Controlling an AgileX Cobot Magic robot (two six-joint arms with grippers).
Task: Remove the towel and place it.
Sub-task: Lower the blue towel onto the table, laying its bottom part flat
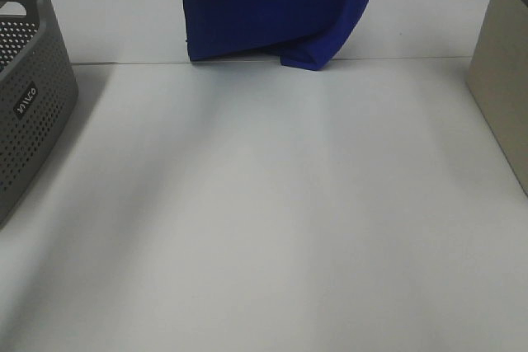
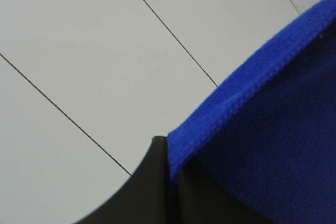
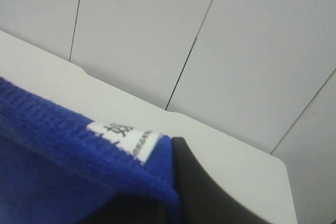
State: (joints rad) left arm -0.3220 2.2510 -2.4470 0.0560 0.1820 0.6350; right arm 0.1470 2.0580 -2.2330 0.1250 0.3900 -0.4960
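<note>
The royal-blue towel (image 1: 272,6) hangs at the top middle of the exterior high view, its lower edge near the table's far seam. Both grippers are above that view's top edge and out of sight there. In the left wrist view my left gripper (image 2: 170,179) is shut on the towel's hemmed edge (image 2: 247,93); its black fingers (image 2: 142,192) pinch the cloth. In the right wrist view my right gripper (image 3: 170,203) is shut on the towel's corner (image 3: 63,145), next to its white printed tag (image 3: 123,137).
A grey perforated basket (image 1: 29,96) stands at the table's left edge. A beige box (image 1: 503,80) stands at the right edge. The white table (image 1: 272,220) spreads below the towel, with a seam across its far part.
</note>
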